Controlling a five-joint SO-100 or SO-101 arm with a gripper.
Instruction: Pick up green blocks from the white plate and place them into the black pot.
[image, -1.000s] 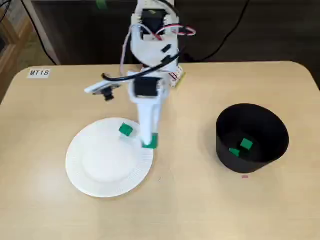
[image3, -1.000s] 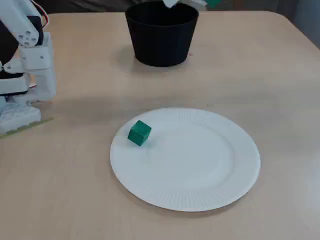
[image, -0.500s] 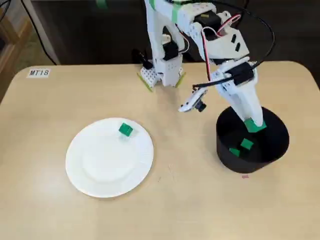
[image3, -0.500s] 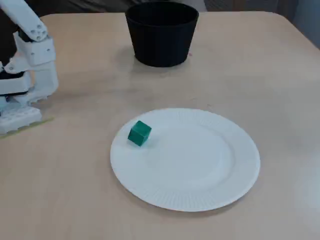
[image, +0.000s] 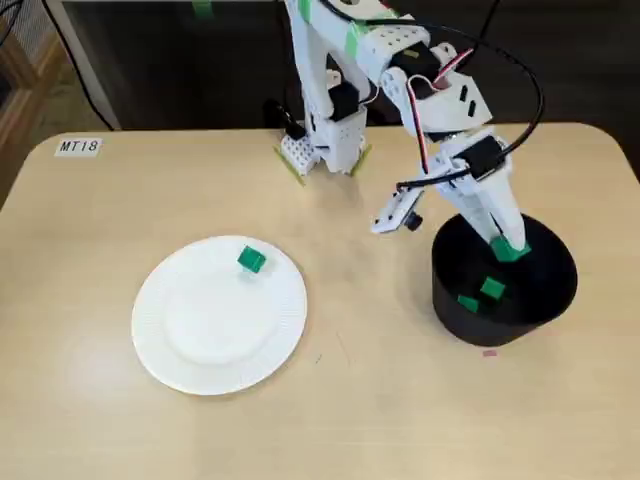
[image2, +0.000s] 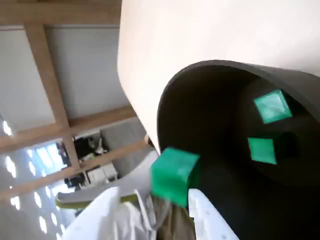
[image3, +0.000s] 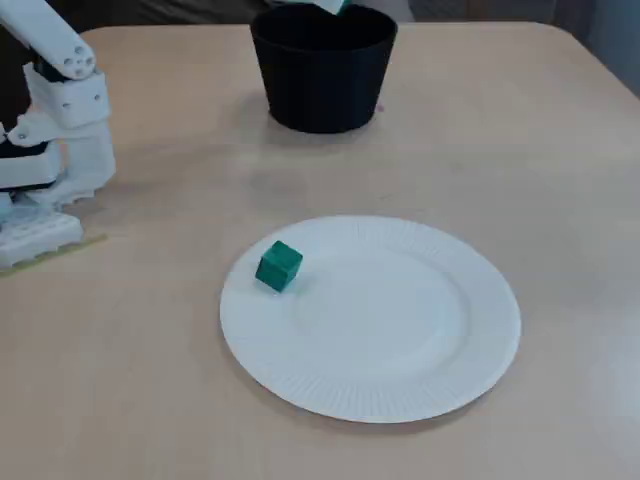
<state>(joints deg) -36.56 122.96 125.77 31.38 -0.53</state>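
Observation:
My gripper (image: 508, 249) hangs over the mouth of the black pot (image: 452, 266) and is shut on a green block (image: 511, 250). The wrist view shows that block (image2: 173, 175) between the white fingers, just above the pot rim (image2: 215, 70). Two more green blocks (image: 491, 289) (image: 468, 303) lie on the pot's floor, and they show in the wrist view (image2: 272, 106) (image2: 262, 149) too. One green block (image: 251, 260) sits near the far rim of the white plate (image: 215, 340). In the other fixed view that block (image3: 279, 266) is on the plate's left side (image3: 400, 340), with the pot (image3: 322, 72) behind.
The arm's white base (image: 322, 140) stands at the table's far edge, with black cables looping from it. A small label (image: 78, 146) is stuck near the far left corner. In the other fixed view the base (image3: 50, 170) is at the left.
The arm swung from the plate over to the pot with the green block in its fingers. In the last half second the gripper sank slightly lower over the pot's opening.

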